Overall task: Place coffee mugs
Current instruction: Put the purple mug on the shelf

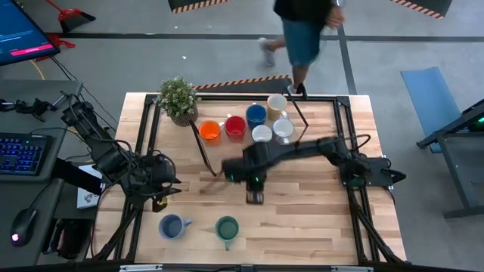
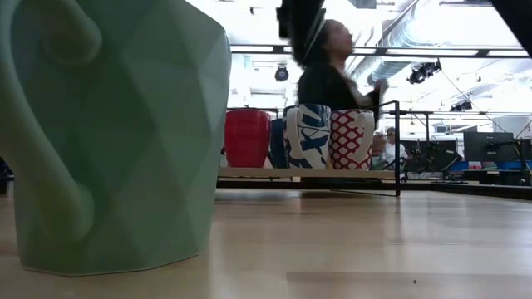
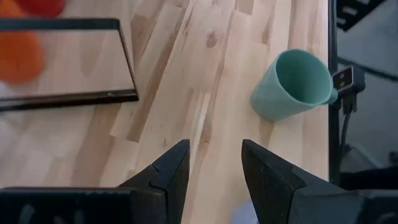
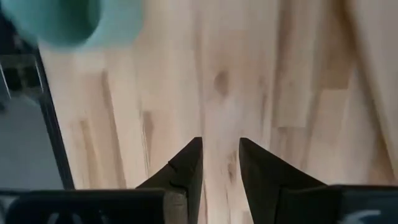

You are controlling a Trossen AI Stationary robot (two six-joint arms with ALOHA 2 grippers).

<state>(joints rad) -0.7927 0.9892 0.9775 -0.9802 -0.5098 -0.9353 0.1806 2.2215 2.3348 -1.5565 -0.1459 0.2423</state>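
Note:
Six mugs stand together at the table's far middle: orange [image 1: 209, 131], red [image 1: 235, 127], bright blue [image 1: 255, 115], cream [image 1: 277, 104] and two white [image 1: 262, 134] [image 1: 283, 128]. The grey-blue mug [image 1: 172, 226] and the green mug [image 1: 227, 227] stand upright near the near edge. My right gripper [image 1: 255, 198] hangs open over bare wood just beyond the green mug [image 4: 62, 22]. My left gripper [image 1: 162, 193] is open at the table's left, beyond the grey-blue mug; its wrist view shows the green mug [image 3: 292, 84]. The green mug [image 2: 108, 133] fills the left of the low view.
A potted plant [image 1: 179, 98] stands at the far left corner. A black metal frame [image 1: 203, 151] rises around the mug group, which sits on a raised board [image 2: 299, 173]. A person [image 1: 302, 30] walks beyond the far edge. Bare wood lies right of the green mug.

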